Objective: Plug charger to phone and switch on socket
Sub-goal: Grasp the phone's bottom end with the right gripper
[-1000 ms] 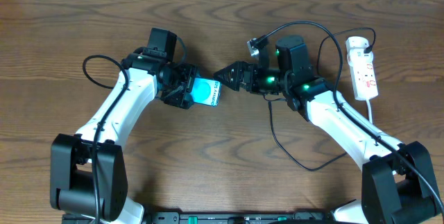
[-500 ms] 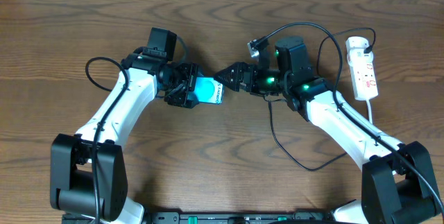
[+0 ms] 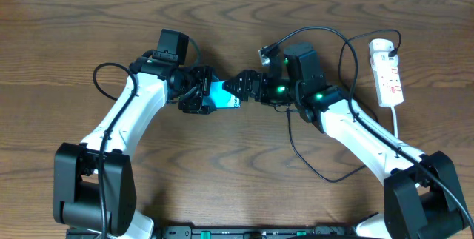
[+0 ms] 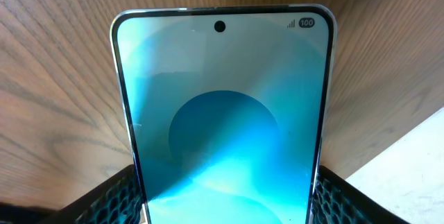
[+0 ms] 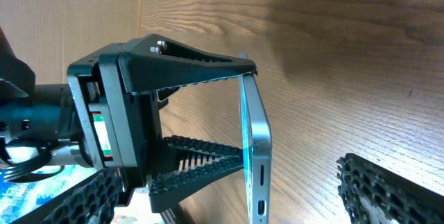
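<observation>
- Desk [image 3: 237, 165]: brown wood-grain surface carrying both arms and all items.
- Left arm [image 3: 126, 113]: reaches from the near left corner toward the middle of the desk.
- Right arm [image 3: 363, 132]: reaches from the near right corner toward the middle, and its tip meets the left arm's load there.
- Socket [image 3: 389, 72]: white strip lying flat at the far right of the desk, well apart from both arm tips. Its white cord [image 3: 396, 117] runs toward the near edge. Switch position cannot be read.
- Phone [image 3: 222, 96]: held above the desk at its middle, between the two arm tips, with the screen lit cyan. In the right wrist view it stands edge-on, port end nearest the camera.
- Left fingers [image 5: 187, 64]: clenched across the width of the phone, one on each long edge.
- Right fingers [image 5: 388, 182]: spread wide, grasping nothing. The port end of the phone sits in the gap between them; contact cannot be judged.
- Charger [image 3: 348, 43]: thin black cable leaving the far end of the socket and arcing toward the right arm. Its plug tip cannot be located with certainty.
</observation>
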Controlling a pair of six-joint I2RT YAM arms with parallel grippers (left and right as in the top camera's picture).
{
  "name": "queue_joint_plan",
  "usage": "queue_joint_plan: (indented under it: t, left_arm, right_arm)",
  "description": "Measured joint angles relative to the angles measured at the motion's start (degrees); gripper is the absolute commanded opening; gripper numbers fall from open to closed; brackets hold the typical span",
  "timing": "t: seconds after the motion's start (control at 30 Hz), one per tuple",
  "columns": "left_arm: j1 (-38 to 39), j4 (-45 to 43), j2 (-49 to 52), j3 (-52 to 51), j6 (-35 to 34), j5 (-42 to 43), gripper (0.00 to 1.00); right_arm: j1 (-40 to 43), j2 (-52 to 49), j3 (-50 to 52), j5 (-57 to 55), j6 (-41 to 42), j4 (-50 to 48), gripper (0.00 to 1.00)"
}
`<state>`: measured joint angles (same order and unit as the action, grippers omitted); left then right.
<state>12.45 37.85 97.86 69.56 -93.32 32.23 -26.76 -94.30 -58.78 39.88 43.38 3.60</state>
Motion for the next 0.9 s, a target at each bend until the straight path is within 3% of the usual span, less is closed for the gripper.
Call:
queue_joint_plan:
  t: [0.9]
  left_arm:
    - [1.5, 0.0, 0.0, 0.0, -0.8, 3.5, 0.07]
  right_arm:
    - [-1.0, 0.0, 0.0, -7.3, 1.4, 0.0, 0.99]
